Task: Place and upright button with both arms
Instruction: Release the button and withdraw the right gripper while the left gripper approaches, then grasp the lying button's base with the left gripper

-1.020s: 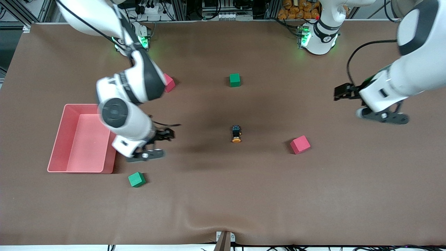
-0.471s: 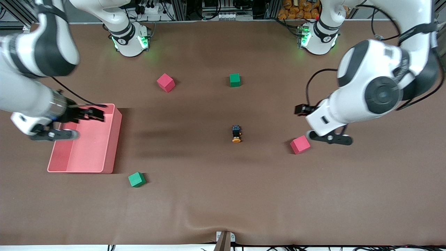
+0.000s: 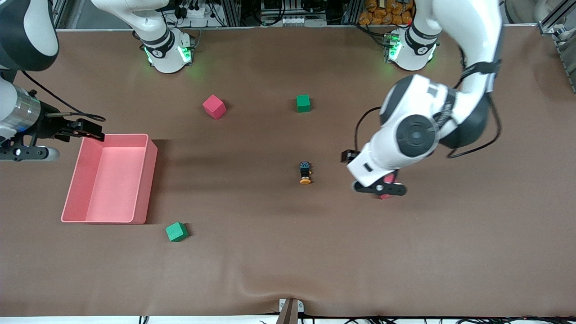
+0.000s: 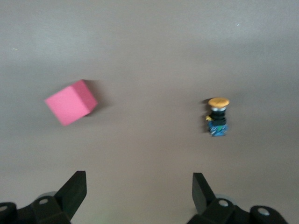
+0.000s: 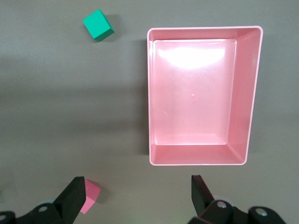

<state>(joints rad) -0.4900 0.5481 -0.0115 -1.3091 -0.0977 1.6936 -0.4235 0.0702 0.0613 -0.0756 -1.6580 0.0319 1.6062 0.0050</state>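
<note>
Two arms working, jaws of both spread wide, gripping nothing. Lying tipped over mid-counter (image 3: 288, 252): button (image 3: 305, 173), long axis running toward the front camera, orange cap nearest it. Hovering over a red cube (image 4: 71, 102) just beside the button: left gripper (image 3: 377, 186) (clearly the closer one). Having swung inward since earlier; right gripper (image 3: 27, 146) retreating outward past the pink tray (image 3: 150, 180).

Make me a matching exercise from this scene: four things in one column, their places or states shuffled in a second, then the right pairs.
Things:
1. button
2. pink bin
3. left claw
4. right claw

Places or states:
A. open, over the table beside the bin
B. lying on its side, mid-table
C. open, over a red cube
D. toward the right arm's end, nothing inside

Pairs: 1-B, 2-D, 3-C, 4-A
</note>
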